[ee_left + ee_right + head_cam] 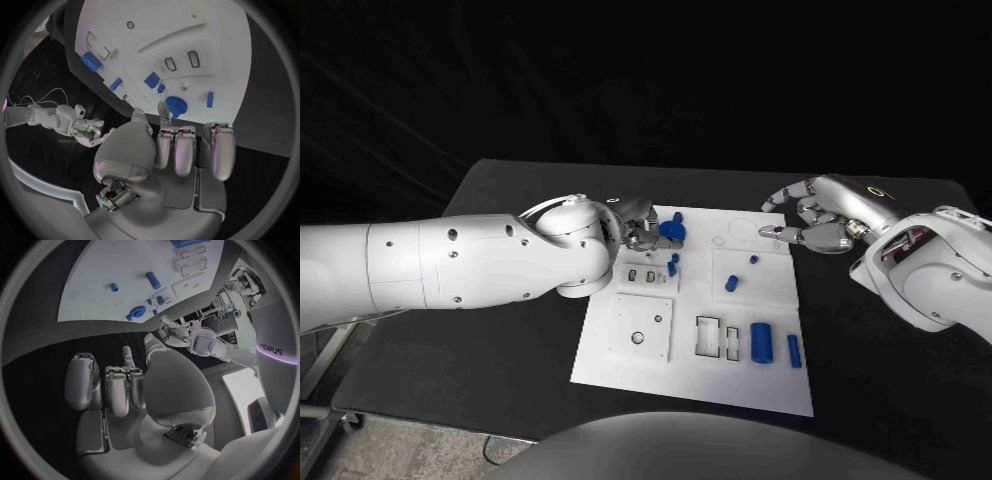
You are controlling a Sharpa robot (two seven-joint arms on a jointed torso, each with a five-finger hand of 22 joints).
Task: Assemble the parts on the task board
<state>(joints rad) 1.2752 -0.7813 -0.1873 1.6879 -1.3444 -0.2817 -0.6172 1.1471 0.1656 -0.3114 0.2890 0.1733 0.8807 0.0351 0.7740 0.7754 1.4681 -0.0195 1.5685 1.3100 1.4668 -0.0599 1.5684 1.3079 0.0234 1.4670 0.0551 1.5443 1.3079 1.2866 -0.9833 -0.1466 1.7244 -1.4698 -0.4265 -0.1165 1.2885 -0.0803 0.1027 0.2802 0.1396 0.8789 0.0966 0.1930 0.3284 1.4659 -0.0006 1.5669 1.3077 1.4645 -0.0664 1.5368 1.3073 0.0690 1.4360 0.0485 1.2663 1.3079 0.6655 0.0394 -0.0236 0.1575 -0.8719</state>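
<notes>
White rectangular task board (733, 385) lay mid-table on the black table (516, 360), long side running away from the robot. Nearest row on the board: square raised white plate with small holes (643, 327) on its left side, then two dark-outlined rectangular slots (720, 336), then a fat blue cylinder lying flat (762, 341) and a thin blue bar (793, 350) just beside it toward the right edge. Further back: a short blue peg tilted on a raised white square (730, 284), a tiny blue stub (753, 260) beyond it, a small blue pin (672, 267) near two small dark slots (642, 274).

Left hand (638, 228) was over the board's far left corner, fingertips above a blue round gear-like part (672, 230). In the left wrist view the blue gear (175, 106) lay on the board well below the thumb and fingertip, not touched. The other fingers (185, 150) were curled side by side.

Right hand (821, 222) hovered off the board's far right corner, above the black table, well apart from every blue part. Its fingers (119, 387) were curled in loosely, nothing in them.
</notes>
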